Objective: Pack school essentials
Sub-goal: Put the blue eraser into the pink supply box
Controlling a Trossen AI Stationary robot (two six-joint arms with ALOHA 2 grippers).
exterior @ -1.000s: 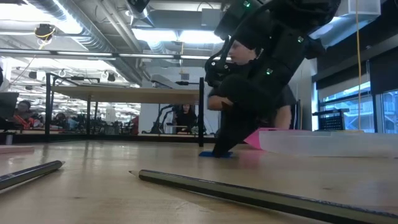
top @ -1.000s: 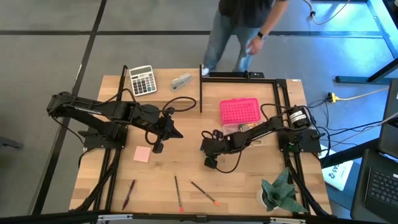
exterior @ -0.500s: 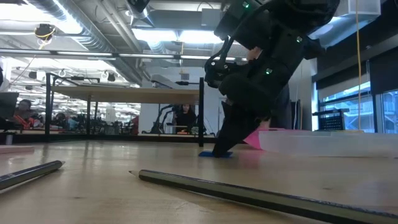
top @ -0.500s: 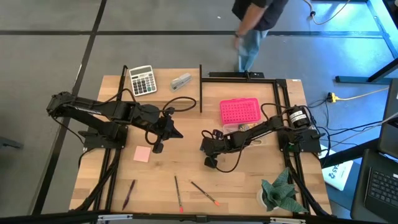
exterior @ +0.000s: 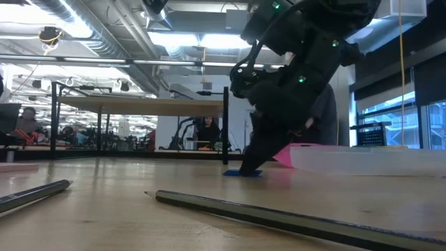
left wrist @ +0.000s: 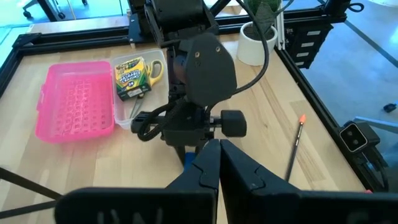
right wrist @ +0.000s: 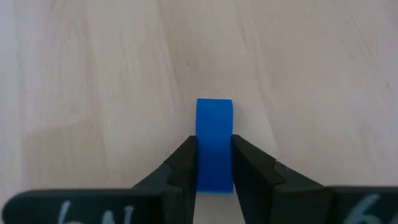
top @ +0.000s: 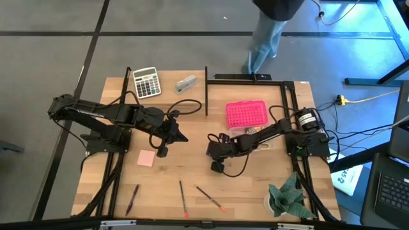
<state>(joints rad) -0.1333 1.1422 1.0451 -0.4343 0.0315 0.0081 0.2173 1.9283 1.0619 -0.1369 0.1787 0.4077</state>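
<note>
Eraser (right wrist: 214,146): small blue block, pinched between the right jaws, both fingers (right wrist: 180,168) pressing its sides; low view shows it down at the bench (top: 255,191) surface, right gripper (exterior: 252,167) tilted over it
Right gripper: mid-bench, jaws closed on the eraser; grip looks near the fingertips, only part of the block is between them
Left gripper (left wrist: 214,163): jaws pressed together, empty; hangs just off to one side of the right gripper, pointing at it
Case (top: 246,115): pink lid open, clear tray beside it; lies behind the right jaws, toward that arm's base; crayon box (left wrist: 129,78) and scissors (left wrist: 155,68) already lie in the tray
Slip risk: shallow fingertip pinch on a small smooth block; could squirt out or rotate on lift, judged from how much blue sticks out past the fingers
Drag risk: eraser looks in contact with the bench; sideways motion before lifting could twist it in the grip
Collision risk: left gripper is near; a wide swing back to the tray could clip it
Drop risk: tray is partly filled; release too high or off-centre and the eraser may bounce off the crayon box or land outside
Left over: note pad (top: 146,158) beside the left jaws; three pencils (top: 183,198) well apart, at the bench front edge
</note>
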